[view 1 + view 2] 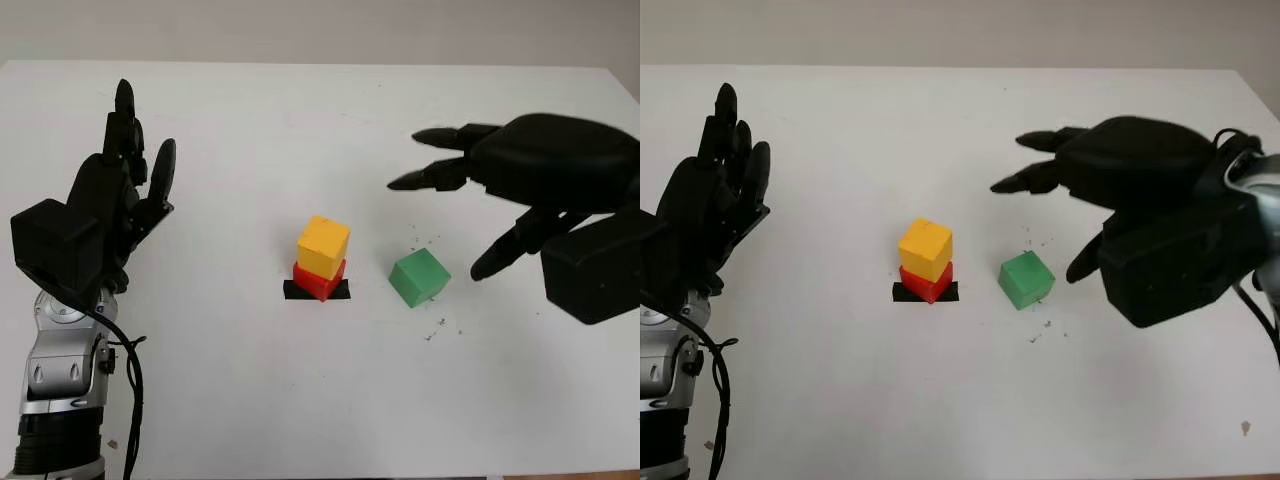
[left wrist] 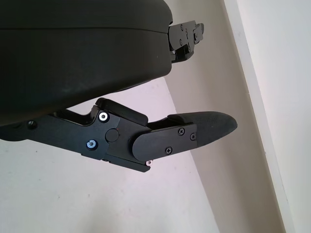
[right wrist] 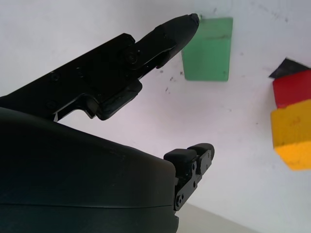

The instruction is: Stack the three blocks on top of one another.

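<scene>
The green block (image 1: 419, 277) sits on the white table (image 1: 300, 400), near the open right hand (image 1: 470, 205), at its seven o'clock; the yellow block (image 1: 323, 247) tops the red block (image 1: 319, 279) just beside it, at nine o'clock; the left hand (image 1: 125, 185), open, hangs well apart at nine o'clock; bare table all around.

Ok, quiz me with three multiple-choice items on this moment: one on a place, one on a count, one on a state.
1. Where does the green block sit?
A. on the yellow block
B. on the table, on the right hand's side of the stack
C. in the left hand

2. How many blocks are stacked on the black tape mark?
A. one
B. two
C. three

3. What is the right hand doing?
A. gripping the green block
B. holding the red block
C. open, near the green block

Answers: 1 B, it stands alone on the white table. 2 B, the yellow block sits on the red block. 3 C, it holds nothing; the left hand is raised, open, far off.
</scene>
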Motion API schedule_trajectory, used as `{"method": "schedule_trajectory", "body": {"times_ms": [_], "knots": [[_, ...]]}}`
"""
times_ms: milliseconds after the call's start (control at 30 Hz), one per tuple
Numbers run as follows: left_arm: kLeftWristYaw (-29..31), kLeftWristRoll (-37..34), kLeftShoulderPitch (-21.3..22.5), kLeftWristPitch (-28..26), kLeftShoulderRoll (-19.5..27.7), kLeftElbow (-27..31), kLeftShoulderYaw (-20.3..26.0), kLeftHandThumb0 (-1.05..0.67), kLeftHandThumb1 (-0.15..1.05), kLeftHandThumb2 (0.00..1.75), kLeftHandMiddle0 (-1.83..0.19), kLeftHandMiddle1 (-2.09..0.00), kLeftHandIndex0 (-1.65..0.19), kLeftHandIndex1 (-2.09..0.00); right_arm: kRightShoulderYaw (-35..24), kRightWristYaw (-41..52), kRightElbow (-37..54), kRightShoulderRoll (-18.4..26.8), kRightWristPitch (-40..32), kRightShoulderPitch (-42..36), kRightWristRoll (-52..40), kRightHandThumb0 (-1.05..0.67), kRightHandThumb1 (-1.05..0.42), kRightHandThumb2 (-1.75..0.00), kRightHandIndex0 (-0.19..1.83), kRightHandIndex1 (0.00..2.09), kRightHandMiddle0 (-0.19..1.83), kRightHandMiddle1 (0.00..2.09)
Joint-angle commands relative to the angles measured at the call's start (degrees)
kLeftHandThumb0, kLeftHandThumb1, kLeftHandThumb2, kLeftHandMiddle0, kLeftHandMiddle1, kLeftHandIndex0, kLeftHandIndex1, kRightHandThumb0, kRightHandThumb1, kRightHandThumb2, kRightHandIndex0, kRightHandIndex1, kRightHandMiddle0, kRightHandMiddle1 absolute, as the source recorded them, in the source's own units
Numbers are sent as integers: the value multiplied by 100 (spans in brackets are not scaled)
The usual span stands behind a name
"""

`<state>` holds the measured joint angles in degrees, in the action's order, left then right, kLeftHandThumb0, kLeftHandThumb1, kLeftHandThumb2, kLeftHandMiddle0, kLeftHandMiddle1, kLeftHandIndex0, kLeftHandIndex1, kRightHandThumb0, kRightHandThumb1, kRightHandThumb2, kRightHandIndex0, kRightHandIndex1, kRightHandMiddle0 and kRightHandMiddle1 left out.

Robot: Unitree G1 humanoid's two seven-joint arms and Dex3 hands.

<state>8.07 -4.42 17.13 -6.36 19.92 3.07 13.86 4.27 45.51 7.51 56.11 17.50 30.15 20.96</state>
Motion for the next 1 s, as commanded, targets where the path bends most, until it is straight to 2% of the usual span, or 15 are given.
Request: {"method": "schedule_trajectory", "body": {"times_ms": [0, 333, 633, 967], "knots": [[-4, -2, -9, 99, 9, -48, 24, -67, 105, 58, 19, 0, 19, 0, 14, -108, 86, -28, 88, -220, 75, -66, -74, -5, 6, 5, 40, 5], [59, 261, -46, 242, 204, -76, -40, -68, 105, 56, 19, 0, 19, 0, 299, -741, -8, -353, 286, -833, 729, -68, -76, -6, 3, 4, 33, 4], [59, 606, -86, 323, 350, -128, -121, -65, 105, 47, 19, -1, 19, 0, 478, -1229, -407, -606, 545, -848, 1028, -64, -76, -5, 6, 6, 36, 6], [13, 1121, -167, 200, 396, 65, -337, -66, 105, 46, 19, 0, 19, 0, 518, -2049, -1047, -819, 1074, -725, 1243, -55, -73, -5, 18, 10, 54, 13]]}}
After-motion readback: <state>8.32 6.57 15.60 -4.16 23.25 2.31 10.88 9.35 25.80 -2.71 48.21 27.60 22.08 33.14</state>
